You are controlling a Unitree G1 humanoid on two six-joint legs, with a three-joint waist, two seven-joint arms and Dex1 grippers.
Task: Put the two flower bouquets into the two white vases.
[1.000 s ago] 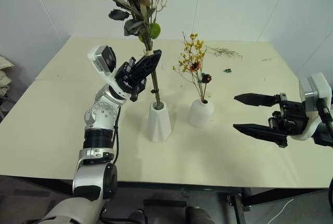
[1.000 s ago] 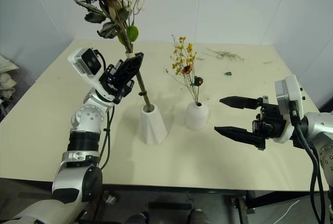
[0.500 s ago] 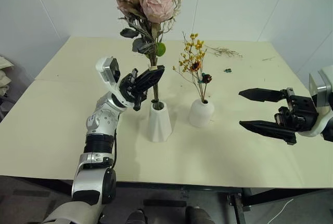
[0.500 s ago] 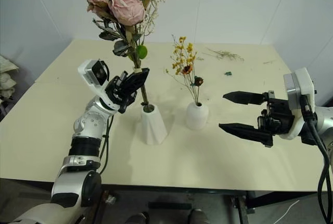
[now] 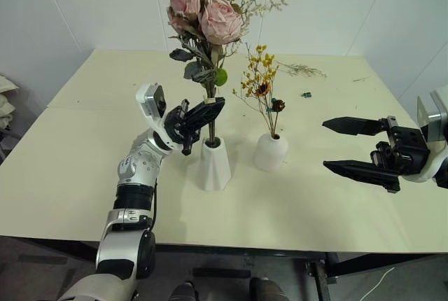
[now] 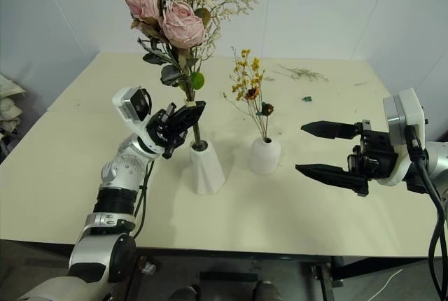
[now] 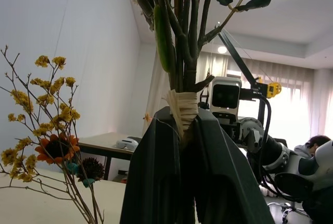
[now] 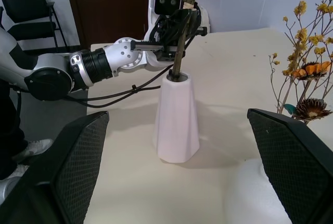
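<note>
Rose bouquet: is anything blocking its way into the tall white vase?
Nothing visible blocks it. The rose bouquet, clamped at its wrapped stems by the left gripper, already has its stem ends in the mouth of the tall white vase. The yellow spray stands apart in the round vase.

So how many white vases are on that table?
2. A taller faceted matte white vase stands under the left gripper, holding the rose bouquet's stems; a shorter rounded white vase stands just right of it, holding yellow flowers.

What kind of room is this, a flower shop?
More likely an office or lab: plain cream table, bare white walls, a black chair, and a person at a desk behind.
</note>
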